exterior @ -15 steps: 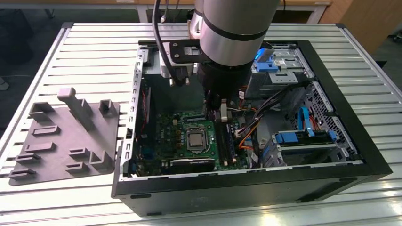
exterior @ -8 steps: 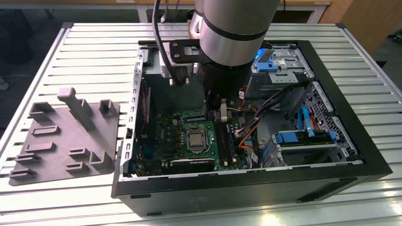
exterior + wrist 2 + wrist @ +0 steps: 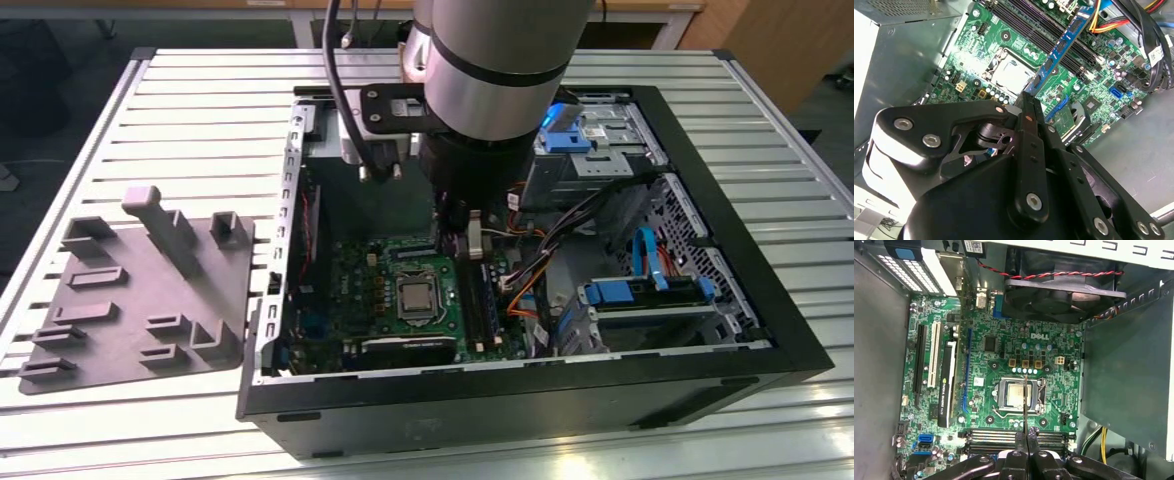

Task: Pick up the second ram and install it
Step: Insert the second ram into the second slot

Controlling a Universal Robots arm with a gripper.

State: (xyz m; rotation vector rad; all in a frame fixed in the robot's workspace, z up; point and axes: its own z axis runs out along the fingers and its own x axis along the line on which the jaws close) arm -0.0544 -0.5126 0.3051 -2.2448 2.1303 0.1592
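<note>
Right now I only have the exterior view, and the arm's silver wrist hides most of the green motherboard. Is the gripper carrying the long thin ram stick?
Observer: Yes. In the second wrist view the black gripper is shut on one end of the second ram, a long narrow blue stick.
Operator: Seated in a slot?
Observer: Doesn't look so. In the first wrist view it shows edge-on as a thin line crossing the silver processor, with the black memory slots beside the fingertips.
</note>
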